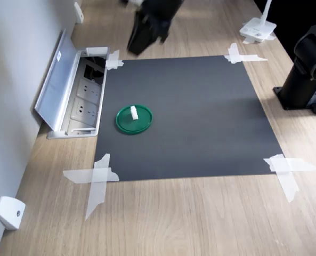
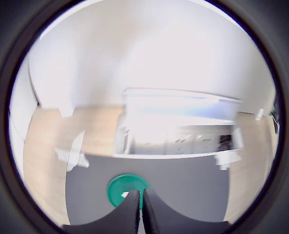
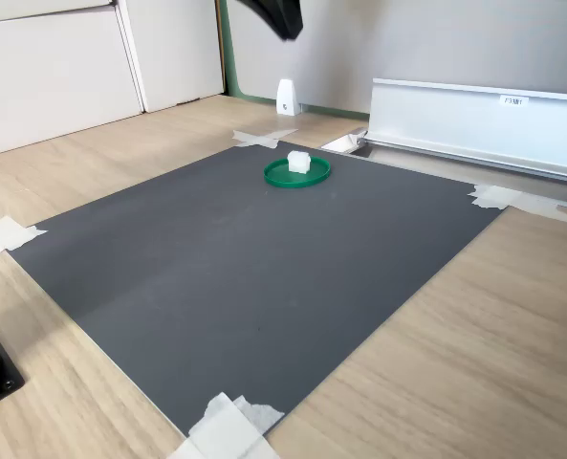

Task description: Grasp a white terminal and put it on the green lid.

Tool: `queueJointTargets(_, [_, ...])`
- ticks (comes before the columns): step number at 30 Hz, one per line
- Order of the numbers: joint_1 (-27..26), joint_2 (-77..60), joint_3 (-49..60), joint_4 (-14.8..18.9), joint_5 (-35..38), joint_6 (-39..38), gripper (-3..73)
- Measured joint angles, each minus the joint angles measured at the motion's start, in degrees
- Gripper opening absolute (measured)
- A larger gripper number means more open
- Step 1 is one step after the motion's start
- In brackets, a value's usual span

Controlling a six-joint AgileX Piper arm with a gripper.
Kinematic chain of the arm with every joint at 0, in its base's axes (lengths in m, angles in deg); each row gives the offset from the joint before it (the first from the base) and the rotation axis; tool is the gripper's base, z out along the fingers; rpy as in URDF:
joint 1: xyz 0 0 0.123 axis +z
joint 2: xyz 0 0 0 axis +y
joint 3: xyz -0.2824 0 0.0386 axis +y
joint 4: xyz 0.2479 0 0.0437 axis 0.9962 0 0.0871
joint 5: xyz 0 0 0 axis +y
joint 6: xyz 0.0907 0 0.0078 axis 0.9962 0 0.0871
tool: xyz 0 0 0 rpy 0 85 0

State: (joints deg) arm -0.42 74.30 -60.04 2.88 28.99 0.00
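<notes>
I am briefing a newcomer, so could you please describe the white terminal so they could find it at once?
Find the dark mat taped to the wooden desk. Near its edge by the open socket box lies a round green lid. The white terminal stands on it, a tiny white block, far smaller than the tape strips.

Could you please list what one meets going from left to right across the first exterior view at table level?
White wedge-shaped box → open socket box → green lid carrying the white terminal → black arm base.

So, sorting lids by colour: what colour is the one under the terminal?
Dark green lid, clearest in the first exterior view.
</notes>
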Motion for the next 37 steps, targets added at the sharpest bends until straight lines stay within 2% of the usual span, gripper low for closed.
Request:
queueJointTargets(7, [-7.9,-19.7,16.0,-0.2,-10.4,0.5,-0.5])
queueJointTargets(13, [-9.2,-36.6,32.0,-0.2,-16.0,0.6,-0.7])
queueJointTargets(16, [-9.2,-44.0,40.7,0.2,-23.8,0.7,-0.7])
queueJointTargets(21, [-9.2,-53.6,54.8,0.4,-41.4,0.9,-0.7])
queueJointTargets(23, [-9.2,-55.9,58.9,0.6,-45.9,0.9,-0.7])
queueJointTargets(27, [-9.2,-60.1,60.2,0.8,-42.2,0.9,-0.7])
queueJointTargets(33, [-9.2,-61.9,60.2,1.0,-32.5,0.9,-0.7])
queueJointTargets(37, [-9.1,-62.1,60.2,1.0,-29.6,0.9,-0.7])
